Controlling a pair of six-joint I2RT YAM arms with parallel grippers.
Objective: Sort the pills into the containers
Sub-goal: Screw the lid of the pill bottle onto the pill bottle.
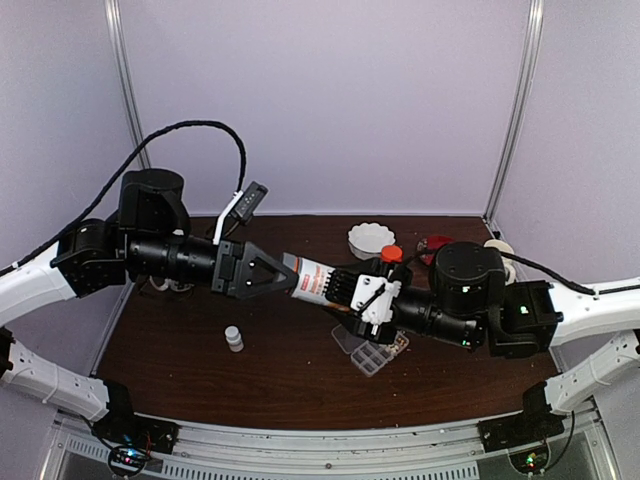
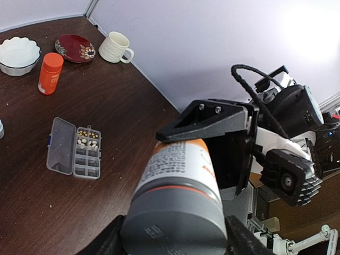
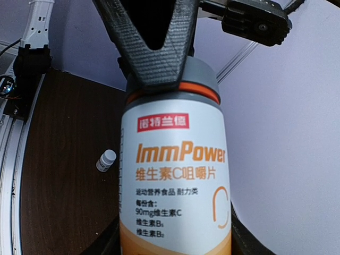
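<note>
Gripping bottle, right claw, left claw opposite

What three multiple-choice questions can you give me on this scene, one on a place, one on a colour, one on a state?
1. Where is the flat clear plastic pill box? A) in a tool B) on the dark brown wooden table C) in a bowl
2. What colour is the cap of the white-and-orange labelled bottle? A) green B) blue C) grey
3. How is the pill box's hinged clear lid? A) open, lying flat B) shut C) missing
Answers: B, it lies on the tabletop; C, the left wrist view shows grey; A, its cells are uncovered.
</note>
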